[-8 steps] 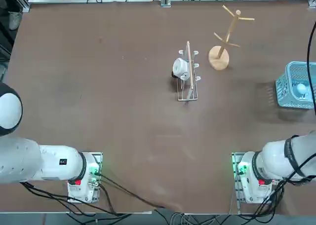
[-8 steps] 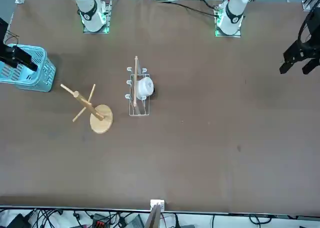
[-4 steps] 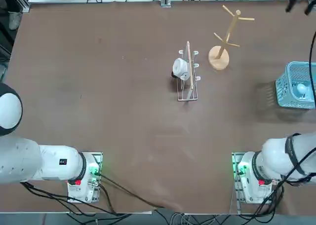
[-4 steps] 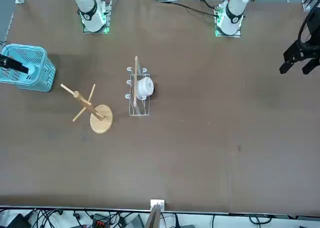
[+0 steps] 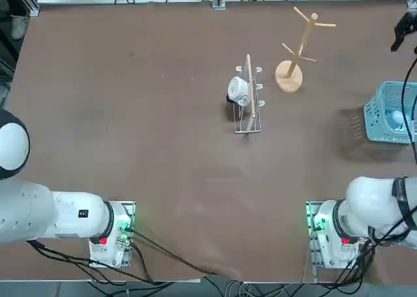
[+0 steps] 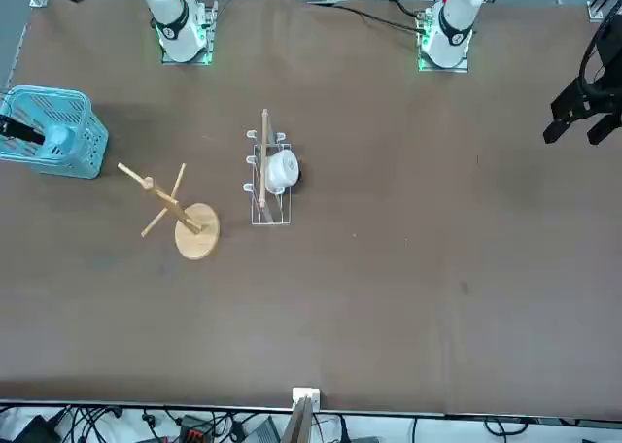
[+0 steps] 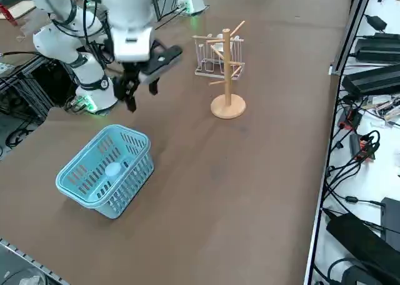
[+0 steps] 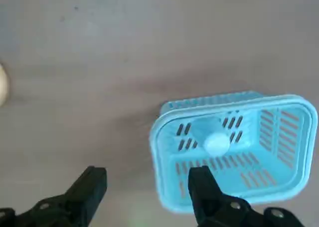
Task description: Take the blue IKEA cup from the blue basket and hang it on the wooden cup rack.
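The brown counter [image 5: 130, 114] carries everything, and the blue basket [image 7: 103, 169] is the largest thing on it, standing near the edge on the robot's right side. The right arm hangs above the counter between the basket and the arm's base, and its right gripper [image 7: 140, 87] points down with the two fingers spread wide and nothing between them; in the wrist view the basket lies just beyond the fingertips. The wooden cup rack [image 5: 296, 49] stands upright, well apart from the basket, with bare pegs. Just beside it sits a wire-and-wood dish rack [image 5: 248, 96] holding a white mug [image 5: 238, 90]. The blue IKEA cup [image 8: 215, 140] rests inside the basket on its floor.
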Controlling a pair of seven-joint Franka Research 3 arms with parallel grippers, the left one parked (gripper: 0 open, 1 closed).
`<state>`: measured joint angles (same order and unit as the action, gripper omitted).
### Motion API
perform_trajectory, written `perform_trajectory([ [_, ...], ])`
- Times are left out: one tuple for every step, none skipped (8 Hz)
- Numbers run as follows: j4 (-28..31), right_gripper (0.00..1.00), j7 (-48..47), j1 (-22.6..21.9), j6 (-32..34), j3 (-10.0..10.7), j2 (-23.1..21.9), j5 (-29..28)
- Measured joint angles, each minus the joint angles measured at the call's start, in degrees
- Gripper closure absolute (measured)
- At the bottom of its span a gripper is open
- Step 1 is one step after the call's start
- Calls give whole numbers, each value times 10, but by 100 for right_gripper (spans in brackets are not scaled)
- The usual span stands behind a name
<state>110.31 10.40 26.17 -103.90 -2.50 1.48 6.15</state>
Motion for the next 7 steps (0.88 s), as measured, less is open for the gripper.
perform_trajectory([
  [62,0,42,22,-60,0,-22,1],
  [111,0,86,44,-105,0,-37,1],
  [143,0,125,64,-138,0,-45,1],
  [163,0,159,81,-167,0,-47,1],
  [178,0,189,95,-193,0,-47,1],
  [191,0,218,108,-213,0,-43,1],
  [200,0,236,118,-228,0,-34,1],
])
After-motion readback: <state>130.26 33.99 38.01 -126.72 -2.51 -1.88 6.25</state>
